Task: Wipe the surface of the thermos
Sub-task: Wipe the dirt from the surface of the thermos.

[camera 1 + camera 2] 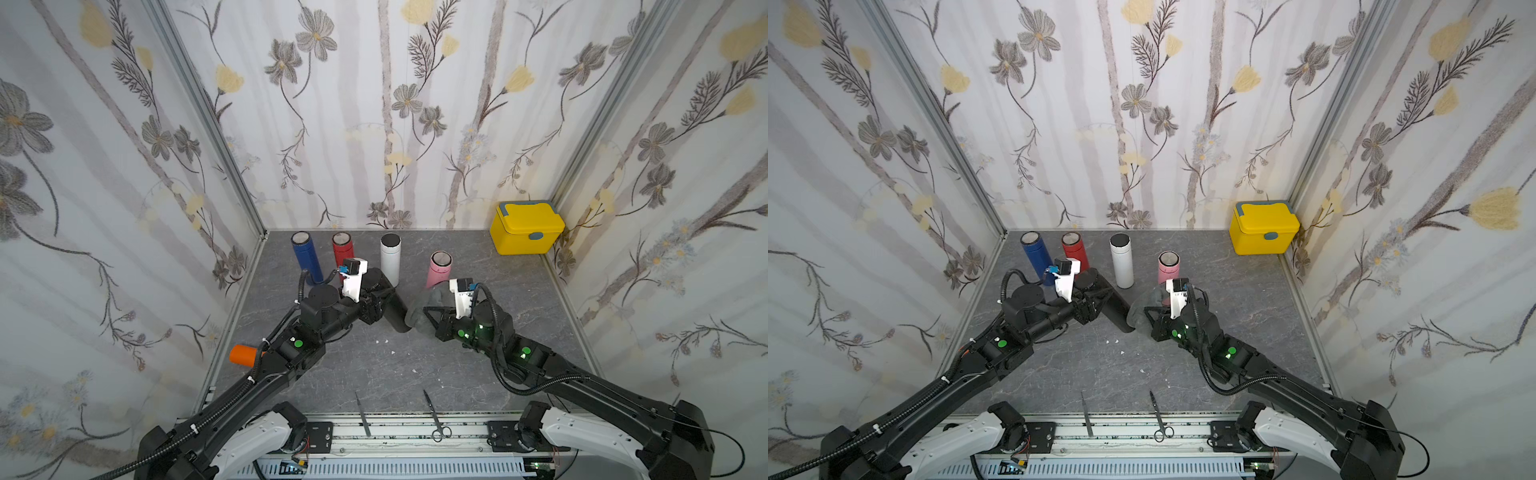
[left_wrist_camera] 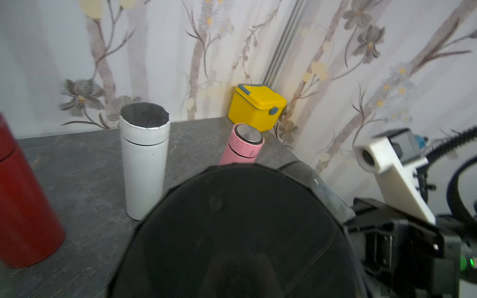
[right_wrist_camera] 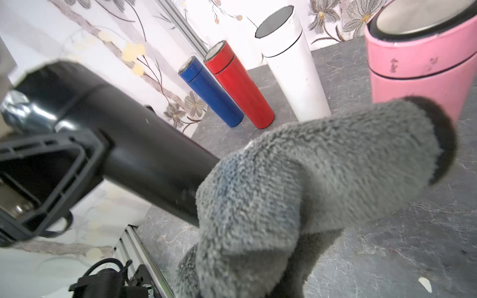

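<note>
A black thermos (image 1: pixel 397 309) (image 1: pixel 1117 307) is held tilted above the middle of the table, lower end toward the right arm. My left gripper (image 1: pixel 376 303) (image 1: pixel 1090 305) is shut on its upper body. The thermos's dark top fills the left wrist view (image 2: pixel 237 232). My right gripper (image 1: pixel 432 318) (image 1: pixel 1152 319) is shut on a grey fluffy cloth (image 1: pixel 426 301) (image 3: pixel 309 180). The cloth lies wrapped against the thermos's lower end (image 3: pixel 144 144). It hides the right jaws in the right wrist view.
Blue (image 1: pixel 307 257), red (image 1: pixel 343 249), white (image 1: pixel 390 257) and pink (image 1: pixel 439 270) thermoses stand upright behind the arms. A yellow box (image 1: pixel 525 228) sits in the back right corner. An orange cylinder (image 1: pixel 245 354) lies at the left edge. Scissors (image 1: pixel 436 419) and a thin tool (image 1: pixel 362 413) lie at the front.
</note>
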Action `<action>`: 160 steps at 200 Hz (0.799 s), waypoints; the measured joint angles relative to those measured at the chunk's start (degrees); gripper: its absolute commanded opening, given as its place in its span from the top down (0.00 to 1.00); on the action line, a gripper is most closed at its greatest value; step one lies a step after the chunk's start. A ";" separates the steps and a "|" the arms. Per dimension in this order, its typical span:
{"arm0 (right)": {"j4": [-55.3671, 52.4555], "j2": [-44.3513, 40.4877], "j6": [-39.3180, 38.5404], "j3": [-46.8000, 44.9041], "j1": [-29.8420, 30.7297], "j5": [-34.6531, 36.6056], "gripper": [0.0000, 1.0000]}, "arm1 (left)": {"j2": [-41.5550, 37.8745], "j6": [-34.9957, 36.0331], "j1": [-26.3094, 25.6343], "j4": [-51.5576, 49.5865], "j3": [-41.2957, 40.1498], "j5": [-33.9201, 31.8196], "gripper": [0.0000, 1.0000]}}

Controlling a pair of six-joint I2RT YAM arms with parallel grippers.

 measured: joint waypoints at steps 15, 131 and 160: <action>0.15 0.76 0.52 2.14 -2.95 -4.76 1.00 | -0.20 2.69 0.04 1.20 -1.60 5.49 1.00; 15.45 6.45 9.40 -9.73 -1.38 -18.08 1.00 | -1.88 7.69 0.04 5.70 -4.20 24.00 1.00; 7.41 -1.22 9.86 -15.34 -0.33 -15.85 1.00 | -1.97 8.11 0.15 6.05 -3.43 21.20 1.00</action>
